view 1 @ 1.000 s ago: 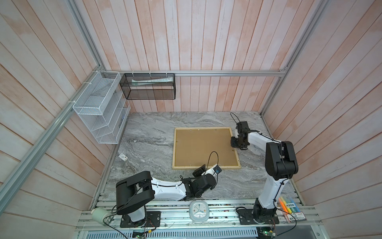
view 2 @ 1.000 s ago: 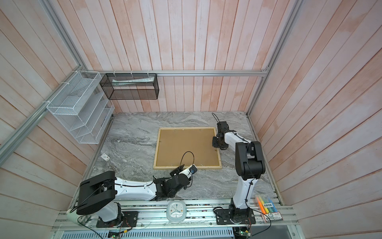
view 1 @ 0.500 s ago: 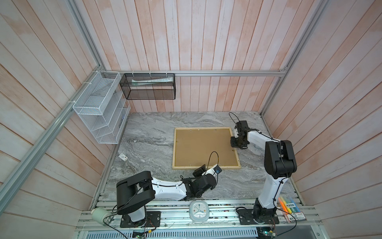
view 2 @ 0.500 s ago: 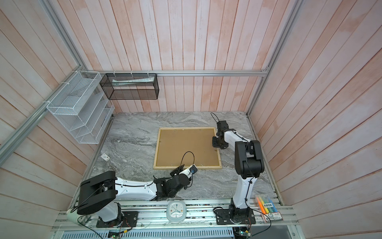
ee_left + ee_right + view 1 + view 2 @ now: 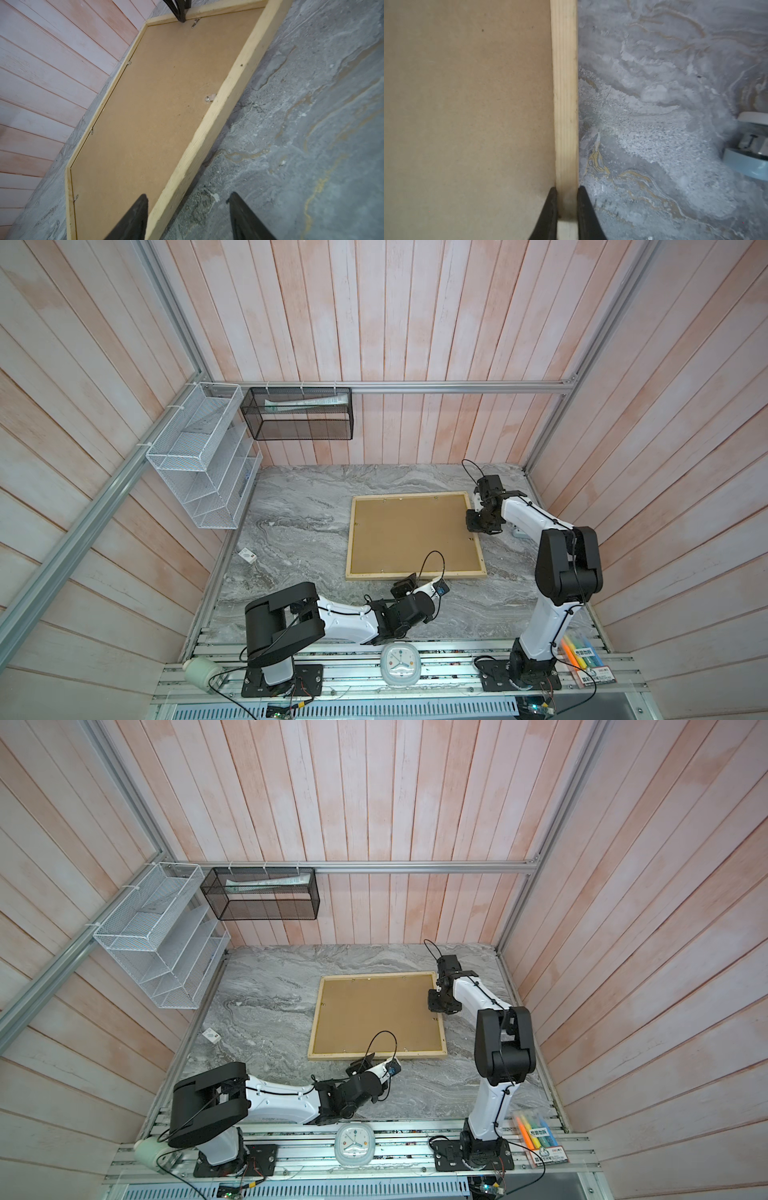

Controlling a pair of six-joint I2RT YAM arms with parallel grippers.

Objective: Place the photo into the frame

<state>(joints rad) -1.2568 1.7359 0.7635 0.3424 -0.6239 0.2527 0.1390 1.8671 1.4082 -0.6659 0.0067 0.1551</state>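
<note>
Pale wood frame [image 5: 226, 97], face down, right side lifted a little, brown backing board [image 5: 149, 104] inside

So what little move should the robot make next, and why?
Probably close the left gripper on the near strip of the frame. Its jaws stand open with that strip between them, while the right gripper is clamped on the side strip. The brown backing board fills the frame; two grips would likely let it be lifted or turned.
</note>
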